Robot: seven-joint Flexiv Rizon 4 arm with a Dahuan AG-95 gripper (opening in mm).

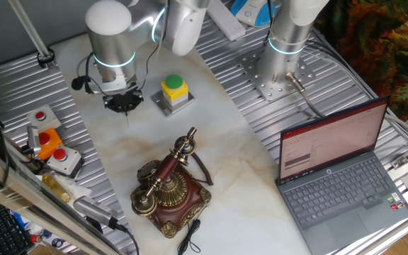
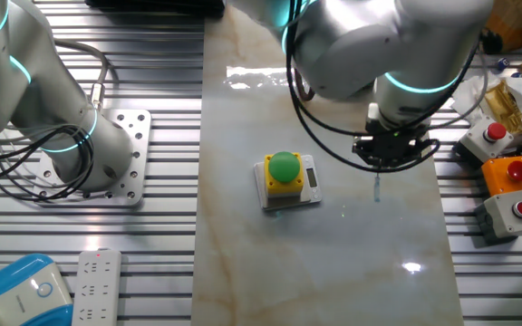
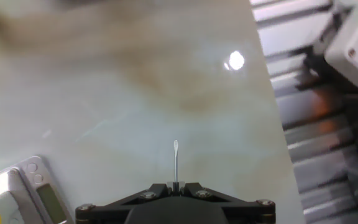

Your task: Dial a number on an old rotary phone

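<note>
Dialing not begun, hand well away from the phone

The old rotary phone (image 1: 170, 190) sits near the front of the marble bench (image 1: 225, 145) with its handset on the cradle and nothing touching its dial; the hand (image 1: 125, 104) hangs over bare bench beside the yellow box with a green button (image 1: 173, 91), well apart from the phone. Jaws look closed around a thin pin-like tool (image 3: 176, 163) that points down from the tip, above the surface. Still to do by my read: move across to the dial, seat the pin in a finger hole, rotate for each digit. Grey boxes with red buttons (image 2: 506, 186) sit off to the side, unused
</note>
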